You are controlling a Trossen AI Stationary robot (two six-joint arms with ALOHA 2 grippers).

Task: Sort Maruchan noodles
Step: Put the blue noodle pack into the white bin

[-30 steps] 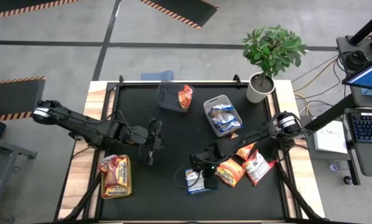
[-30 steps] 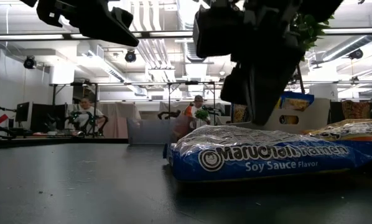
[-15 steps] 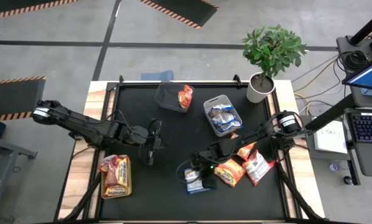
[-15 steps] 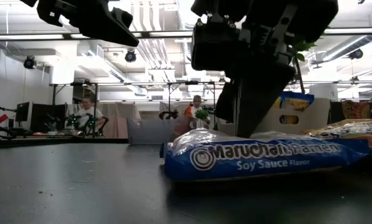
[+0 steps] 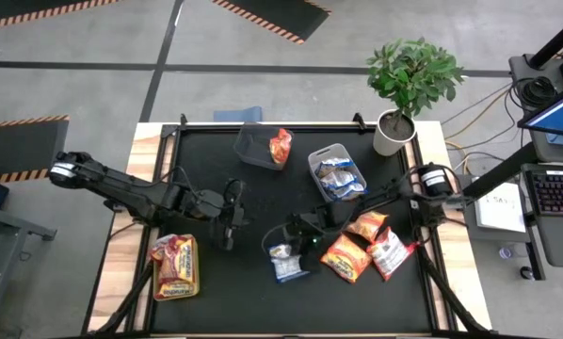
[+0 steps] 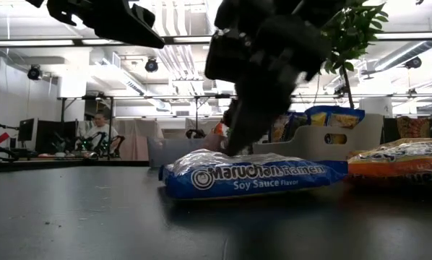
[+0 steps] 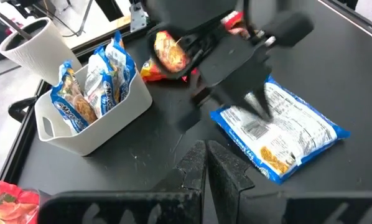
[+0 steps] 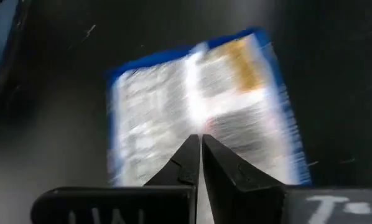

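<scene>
Left gripper (image 5: 227,218), fingers pressed together and empty, hangs above bare mat left of centre. Beside it, at the left edge, stacked red packets (image 5: 175,266); how many cannot be told. Right gripper (image 5: 283,247), fingers together, tips on the blue packet (image 5: 284,263), pinching nothing; the arm covers part of it. Orange packets (image 5: 347,256) lie right; their labels are unreadable.
</scene>
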